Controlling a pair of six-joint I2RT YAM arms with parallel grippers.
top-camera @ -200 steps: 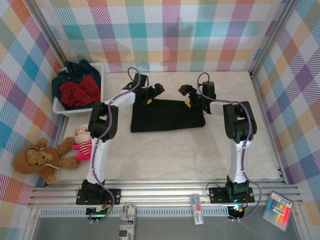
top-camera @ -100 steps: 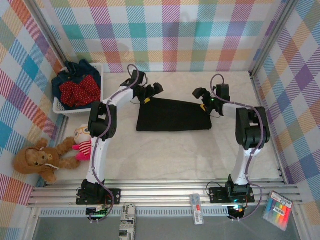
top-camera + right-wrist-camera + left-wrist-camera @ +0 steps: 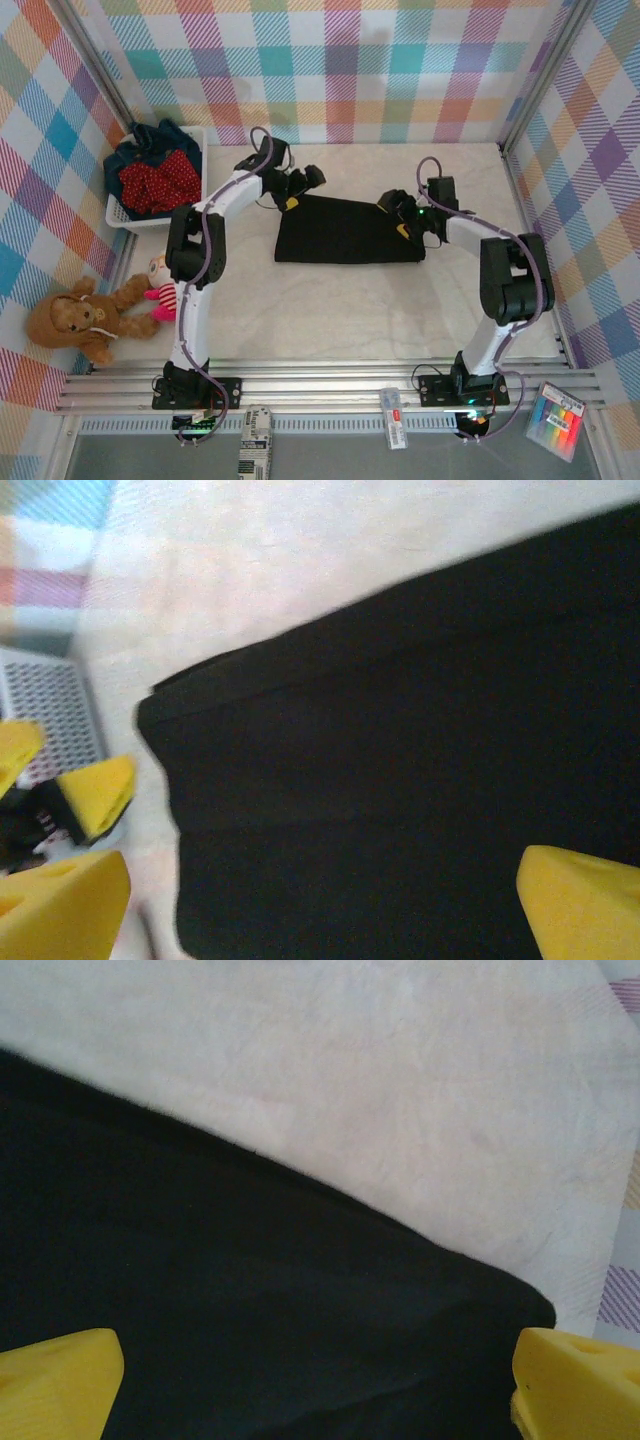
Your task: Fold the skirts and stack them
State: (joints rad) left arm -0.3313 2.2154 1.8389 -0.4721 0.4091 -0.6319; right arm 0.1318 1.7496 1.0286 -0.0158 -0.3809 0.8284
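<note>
From above, the black skirt (image 3: 345,232) is seen flat near the tabletop's (image 3: 330,320) far edge. The left gripper (image 3: 300,188) is held at its far-left corner and the right gripper (image 3: 402,215) at its right end, both jaws apart. A red skirt (image 3: 155,182) and a denim skirt (image 3: 165,135) are piled in the basket (image 3: 115,213). In both wrist views black cloth is framed between parted fingertips (image 3: 60,1380).

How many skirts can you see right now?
3. A black skirt lies on the table; a red dotted skirt sits on a dark blue denim one in the white basket. More may be hidden underneath.
</note>
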